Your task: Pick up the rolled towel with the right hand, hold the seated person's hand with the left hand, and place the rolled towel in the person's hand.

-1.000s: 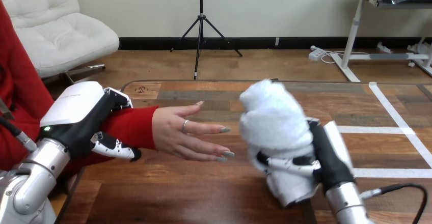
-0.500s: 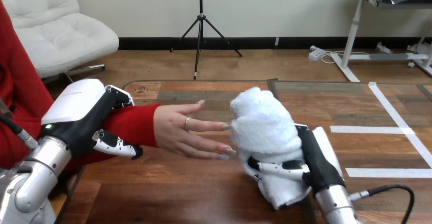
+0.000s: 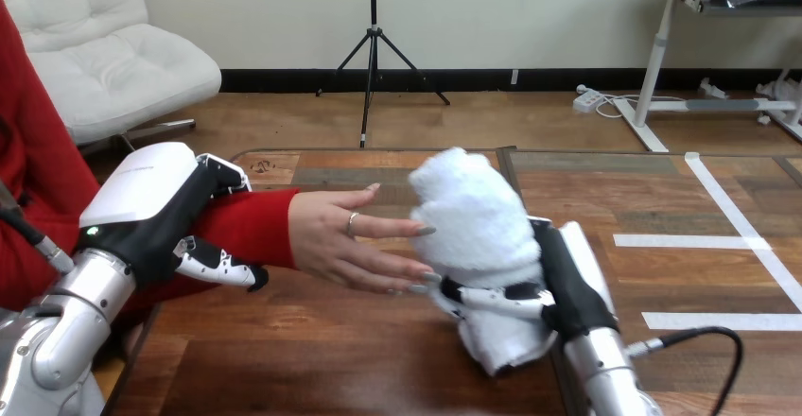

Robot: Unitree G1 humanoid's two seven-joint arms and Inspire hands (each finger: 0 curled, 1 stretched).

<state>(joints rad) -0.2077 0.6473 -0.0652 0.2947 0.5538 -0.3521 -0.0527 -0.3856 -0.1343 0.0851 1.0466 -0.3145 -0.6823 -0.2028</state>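
Note:
A white rolled towel (image 3: 473, 222) stands upright above the table's middle, with my right hand (image 3: 553, 288) shut round its lower half. The towel's left side touches the fingertips of the person's hand (image 3: 345, 238), which reaches in from the left, open, its back turned toward me. My left hand (image 3: 156, 208) is curled round the person's red-sleeved forearm (image 3: 241, 232), its fingers on both sides of the sleeve.
The wooden table (image 3: 312, 359) stretches ahead with bare room in front and at the right. White tape lines (image 3: 728, 246) mark its right part. The person's red-sleeved arm fills the left edge.
My right hand has carried the towel leftward until it meets the person's fingertips. My left hand and the person's wrist have barely moved.

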